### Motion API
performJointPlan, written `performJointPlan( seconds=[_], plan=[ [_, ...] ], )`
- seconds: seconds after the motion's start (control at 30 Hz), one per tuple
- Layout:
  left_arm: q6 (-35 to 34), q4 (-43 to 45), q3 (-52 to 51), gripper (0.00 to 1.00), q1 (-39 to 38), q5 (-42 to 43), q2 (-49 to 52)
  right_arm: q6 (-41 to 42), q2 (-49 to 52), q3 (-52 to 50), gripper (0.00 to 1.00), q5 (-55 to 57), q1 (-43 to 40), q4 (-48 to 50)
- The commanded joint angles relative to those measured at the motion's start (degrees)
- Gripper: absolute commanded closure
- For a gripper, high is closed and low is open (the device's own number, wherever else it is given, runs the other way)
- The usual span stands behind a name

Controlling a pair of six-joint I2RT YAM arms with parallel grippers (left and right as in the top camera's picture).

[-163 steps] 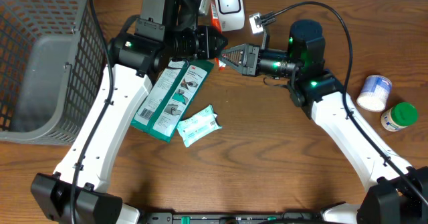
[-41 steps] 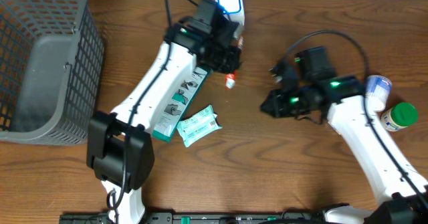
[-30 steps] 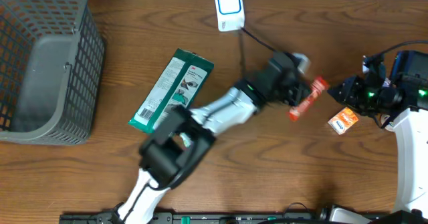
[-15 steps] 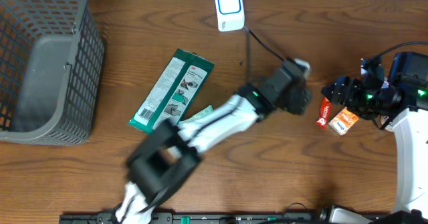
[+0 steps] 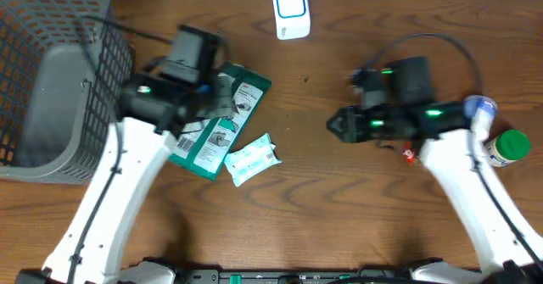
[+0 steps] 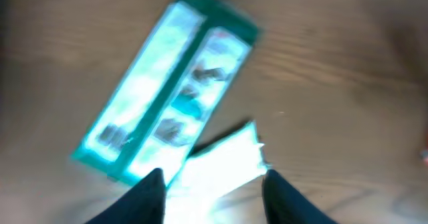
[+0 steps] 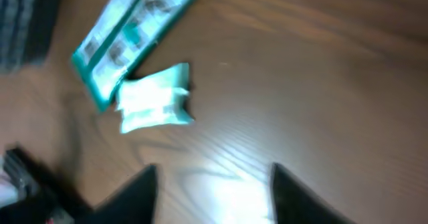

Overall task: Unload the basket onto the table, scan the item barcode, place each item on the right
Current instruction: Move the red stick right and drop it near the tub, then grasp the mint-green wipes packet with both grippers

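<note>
A long green package lies left of centre, a small white-and-teal pouch by its lower end. The white barcode scanner stands at the table's back edge. My left gripper hovers over the green package's upper end. In the blurred left wrist view the green package and pouch lie below my left gripper, open and empty. My right gripper is at the centre, pointing left. In the right wrist view my right gripper is open over bare wood, well short of the pouch.
A grey wire basket fills the back left. A white-and-blue tub and a green-lidded jar stand at the far right. A small red item lies under my right arm.
My left arm has swung back from the table's centre to above the green package. My right gripper has moved left from the red and orange items to the centre, empty.
</note>
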Motion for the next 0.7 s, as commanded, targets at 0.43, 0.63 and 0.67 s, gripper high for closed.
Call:
performJointPlan(
  seconds=[0.43,0.63,0.67],
  plan=[
    [5.9,4.7,-19.9,0.92,3.4,20.7,8.1,13.6,28.5,-0.3,0.99,-11.0,15.9,22.1],
    [5.9,16.0,-28.2,0.92,3.0,25.4,14.2,12.1,33.1,-0.3,0.99,-13.0,16.0,23.0],
    [5.9,16.7,-28.7,0.92,2.7,25.0,15.2,12.6,33.2,-0.3,0.99,-10.8,16.0,21.7]
  ],
)
